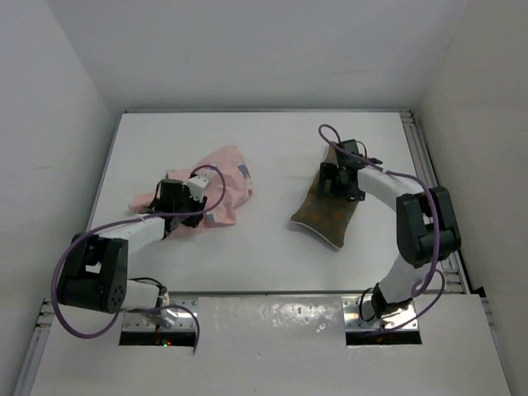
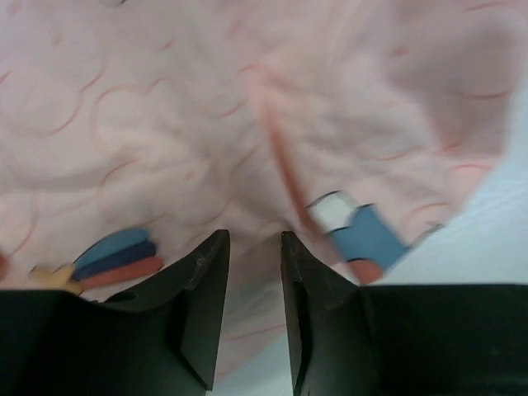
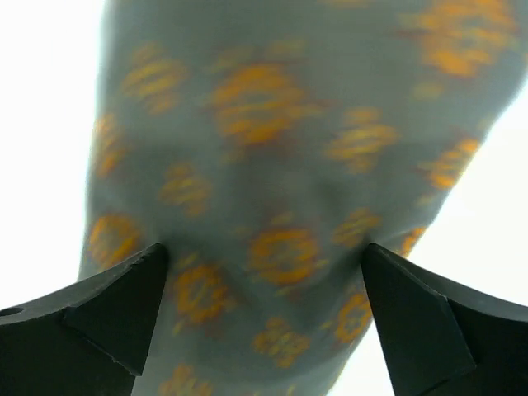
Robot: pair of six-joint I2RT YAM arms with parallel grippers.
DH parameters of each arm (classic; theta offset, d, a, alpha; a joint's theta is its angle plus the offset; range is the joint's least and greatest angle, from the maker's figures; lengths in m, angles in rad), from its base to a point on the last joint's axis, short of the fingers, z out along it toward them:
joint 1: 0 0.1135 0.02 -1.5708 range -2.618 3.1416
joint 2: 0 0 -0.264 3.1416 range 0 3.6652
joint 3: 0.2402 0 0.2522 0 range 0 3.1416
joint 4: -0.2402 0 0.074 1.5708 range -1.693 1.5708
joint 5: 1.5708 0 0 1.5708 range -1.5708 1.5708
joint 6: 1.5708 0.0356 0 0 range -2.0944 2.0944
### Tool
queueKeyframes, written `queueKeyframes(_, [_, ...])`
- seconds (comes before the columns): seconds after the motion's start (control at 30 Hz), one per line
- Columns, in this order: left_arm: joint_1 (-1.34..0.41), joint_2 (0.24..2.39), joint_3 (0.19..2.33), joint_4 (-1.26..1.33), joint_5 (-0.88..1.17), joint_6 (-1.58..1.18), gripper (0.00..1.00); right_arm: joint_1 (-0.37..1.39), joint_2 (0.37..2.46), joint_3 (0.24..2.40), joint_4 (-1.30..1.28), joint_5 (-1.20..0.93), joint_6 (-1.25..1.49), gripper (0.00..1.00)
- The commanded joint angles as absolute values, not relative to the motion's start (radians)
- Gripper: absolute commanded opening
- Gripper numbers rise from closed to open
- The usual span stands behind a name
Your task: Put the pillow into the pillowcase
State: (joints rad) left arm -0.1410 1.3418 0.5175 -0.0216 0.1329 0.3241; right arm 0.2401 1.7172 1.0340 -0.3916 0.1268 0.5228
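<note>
The pink rabbit-print pillowcase (image 1: 224,183) lies crumpled at the table's left middle. My left gripper (image 1: 196,203) is down on its near side. In the left wrist view its jaws (image 2: 254,239) stand narrow with nothing pinched between them. The olive-brown pillow (image 1: 323,214) with orange dots lies flat to the right, well apart from the pillowcase. My right gripper (image 1: 332,188) is over the pillow's far end. In the right wrist view it (image 3: 264,252) is wide open, the two fingertips moving over the pillow (image 3: 272,148) at either side.
The white table (image 1: 272,247) is walled at the back and both sides. A metal rail (image 1: 425,165) runs along its right edge. A purple cable (image 1: 330,136) loops off the right wrist above the pillow's far end.
</note>
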Motion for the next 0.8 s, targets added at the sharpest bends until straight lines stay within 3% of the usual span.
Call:
queueKeyframes(0.0, [-0.169, 1.339, 0.563, 0.085, 0.392, 0.350, 0.29, 0.299, 1.701, 1.164, -0.491, 0.116, 0.362, 0.99])
queueKeyframes(0.07, [-0.178, 1.339, 0.665, 0.026, 0.637, 0.354, 0.39, 0.343, 1.691, 1.206, -0.479, 0.184, 0.351, 0.99])
queueKeyframes(0.1, [-0.179, 1.341, 0.705, 0.015, 0.696, 0.341, 0.49, 0.388, 1.684, 1.224, -0.453, 0.195, 0.354, 0.99])
queueKeyframes(0.13, [-0.178, 1.342, 0.779, 0.014, 0.742, 0.316, 0.65, 0.412, 1.677, 1.224, -0.418, 0.193, 0.359, 0.99])
queueKeyframes(0.23, [-0.155, 1.356, 0.914, 0.002, 0.686, 0.175, 0.81, 0.506, 1.686, 1.210, -0.231, 0.124, 0.429, 0.99])
queueKeyframes(0.33, [-0.143, 1.371, 0.988, -0.098, 0.340, 0.140, 0.92, 0.600, 1.819, 1.300, -0.143, 0.025, 0.489, 0.99])
queueKeyframes(0.43, [-0.134, 1.388, 0.965, -0.118, -0.222, 0.188, 1.00, 0.661, 2.029, 1.506, -0.221, -0.029, 0.552, 0.99])
queueKeyframes(0.53, [-0.106, 1.387, 0.930, -0.133, -0.382, 0.215, 1.00, 0.687, 2.193, 1.637, -0.250, -0.127, 0.609, 0.96])
queueKeyframes(0.57, [-0.103, 1.381, 0.924, -0.147, -0.394, 0.215, 1.00, 0.689, 2.224, 1.669, -0.250, -0.155, 0.626, 0.91])
queueKeyframes(0.63, [-0.101, 1.358, 0.911, -0.155, -0.408, 0.190, 1.00, 0.683, 2.276, 1.690, -0.259, -0.198, 0.635, 0.57])
queueKeyframes(0.7, [-0.101, 1.348, 0.917, -0.173, -0.414, 0.164, 1.00, 0.652, 2.266, 1.698, -0.278, -0.184, 0.643, 0.15])
queueKeyframes(0.73, [-0.101, 1.345, 0.919, -0.189, -0.411, 0.147, 1.00, 0.638, 2.241, 1.684, -0.272, -0.128, 0.649, 0.00])
queueKeyframes(0.77, [-0.100, 1.345, 0.920, -0.193, -0.405, 0.147, 1.00, 0.623, 2.209, 1.645, -0.243, -0.109, 0.652, 0.00])
